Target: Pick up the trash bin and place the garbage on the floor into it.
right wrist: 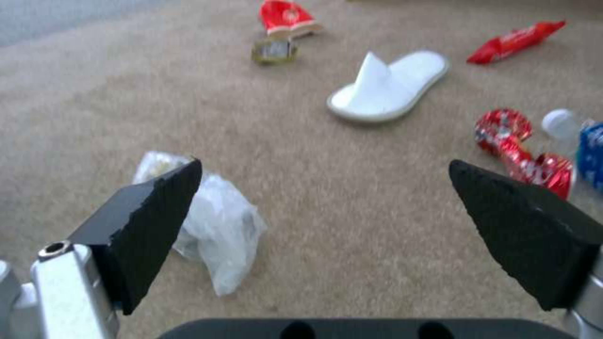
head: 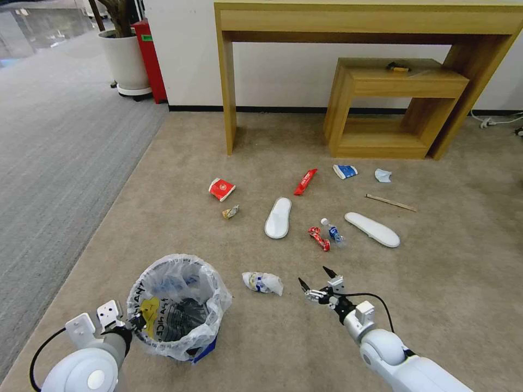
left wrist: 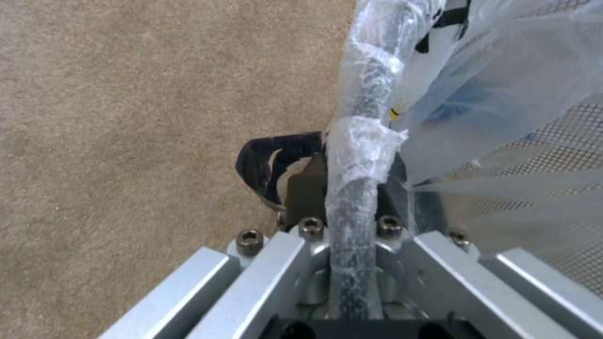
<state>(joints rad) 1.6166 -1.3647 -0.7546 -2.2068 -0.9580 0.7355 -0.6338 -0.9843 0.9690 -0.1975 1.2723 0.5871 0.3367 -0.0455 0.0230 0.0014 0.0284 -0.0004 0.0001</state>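
Observation:
The black trash bin (head: 174, 307) with its clear bag liner is at the lower left on the beige floor (head: 436, 283). My left gripper (head: 132, 322) is shut on the bin's rim (left wrist: 361, 141), one dark finger (left wrist: 270, 165) outside the wall. My right gripper (head: 316, 277) hangs open just right of a crumpled white packet (head: 262, 283), which lies beside one fingertip (right wrist: 157, 221) in the right wrist view. The garbage lies beyond: a twisted red wrapper (head: 318, 238), a tiny bottle (head: 332, 231), two white slippers (head: 278, 218) (head: 372, 229), a red packet (head: 222, 189) and a wooden stick (head: 390, 203).
A wooden desk (head: 365, 22) with a low wooden stool (head: 397, 103) under it stands against the back wall. A white plant pot (head: 125, 62) and a red box (head: 151, 60) stand at the back left beside grey ribbed carpet (head: 54, 152). Cables (head: 498, 121) lie at far right.

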